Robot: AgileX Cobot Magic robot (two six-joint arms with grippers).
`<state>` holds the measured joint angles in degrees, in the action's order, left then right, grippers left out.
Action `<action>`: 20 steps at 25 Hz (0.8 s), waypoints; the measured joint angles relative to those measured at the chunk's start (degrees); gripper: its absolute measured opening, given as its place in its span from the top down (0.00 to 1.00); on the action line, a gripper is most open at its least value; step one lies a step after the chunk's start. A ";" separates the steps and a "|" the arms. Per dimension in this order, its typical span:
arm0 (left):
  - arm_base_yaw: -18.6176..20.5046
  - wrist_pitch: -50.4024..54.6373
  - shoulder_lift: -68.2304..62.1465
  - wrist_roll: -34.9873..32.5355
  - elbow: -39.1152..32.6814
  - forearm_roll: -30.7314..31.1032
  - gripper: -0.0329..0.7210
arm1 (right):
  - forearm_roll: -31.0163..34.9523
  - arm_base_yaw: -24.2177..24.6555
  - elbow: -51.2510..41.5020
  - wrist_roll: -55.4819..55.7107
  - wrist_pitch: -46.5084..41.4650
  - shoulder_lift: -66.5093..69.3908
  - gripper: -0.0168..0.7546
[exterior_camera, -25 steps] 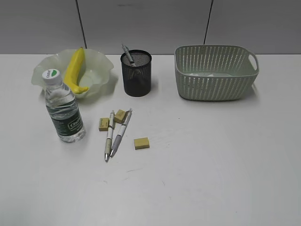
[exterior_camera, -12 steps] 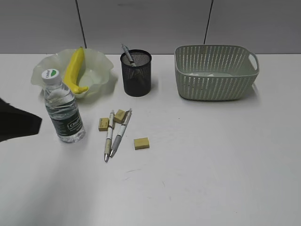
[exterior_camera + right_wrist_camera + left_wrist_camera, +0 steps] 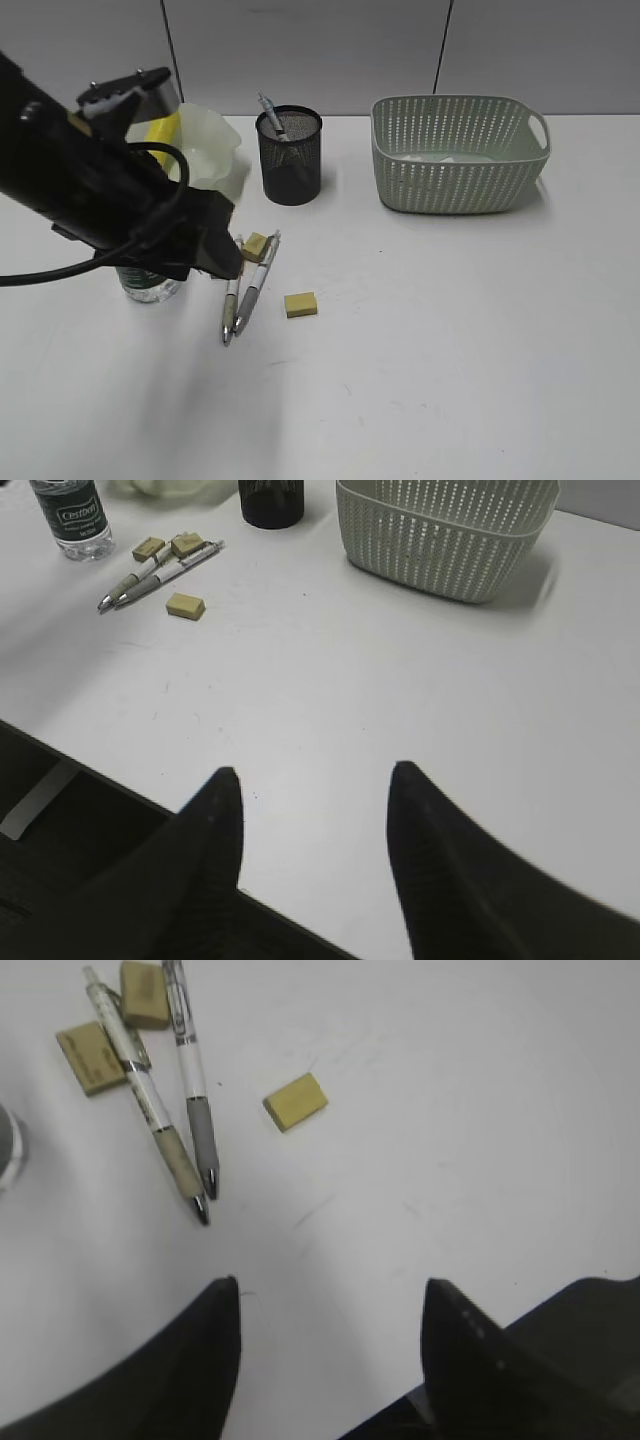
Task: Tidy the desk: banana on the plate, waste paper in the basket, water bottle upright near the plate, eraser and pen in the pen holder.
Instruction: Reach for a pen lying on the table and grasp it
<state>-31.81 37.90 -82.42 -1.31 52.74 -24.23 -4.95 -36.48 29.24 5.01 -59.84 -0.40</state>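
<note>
My left arm reaches in from the upper left of the exterior view, hiding most of the water bottle (image 3: pixel 150 288) and part of the plate (image 3: pixel 215 140), where the banana (image 3: pixel 165 130) lies. My left gripper (image 3: pixel 331 1282) hangs open over bare desk (image 3: pixel 450 350), below two pens (image 3: pixel 190 1080) and three erasers (image 3: pixel 296 1100). The pen holder (image 3: pixel 290 155) has one pen (image 3: pixel 268 110) in it. Inside the basket (image 3: pixel 455 150) the waste paper shows only as a pale patch (image 3: pixel 445 157). My right gripper (image 3: pixel 315 770) is open above the desk's front edge, holding nothing.
Two erasers (image 3: pixel 301 304) show in the exterior view, and the pens (image 3: pixel 262 280) lie beside them. A grey panelled wall (image 3: pixel 350 50) stands behind the desk. The right wrist view shows the bottle (image 3: pixel 70 515) upright at the far left.
The left arm has swung in from the left edge and now covers the bottle and part of the plate. Nothing on the desk has moved.
</note>
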 joint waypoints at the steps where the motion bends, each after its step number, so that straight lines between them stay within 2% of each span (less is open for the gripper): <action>1: -0.08 0.55 -2.52 1.68 1.38 0.12 0.39 | 0.00 0.00 0.00 0.00 0.00 0.00 0.48; 7: -0.08 4.80 -15.02 6.59 9.51 1.24 0.39 | 0.04 0.00 0.00 0.00 0.00 0.00 0.48; 13: -0.14 7.51 -22.87 13.62 17.00 9.33 0.39 | 0.04 0.00 0.00 -0.05 0.05 0.00 0.48; 17: -0.14 9.22 -27.32 14.39 22.30 10.43 0.39 | 0.04 0.00 0.00 -0.05 0.05 0.00 0.48; 20: -0.19 10.22 -29.94 11.63 25.65 11.21 0.39 | 0.04 0.00 0.00 -0.14 0.05 0.00 0.48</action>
<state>-32.00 48.12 -112.36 10.32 78.40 -13.01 -4.91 -36.48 29.24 4.87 -59.79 -0.40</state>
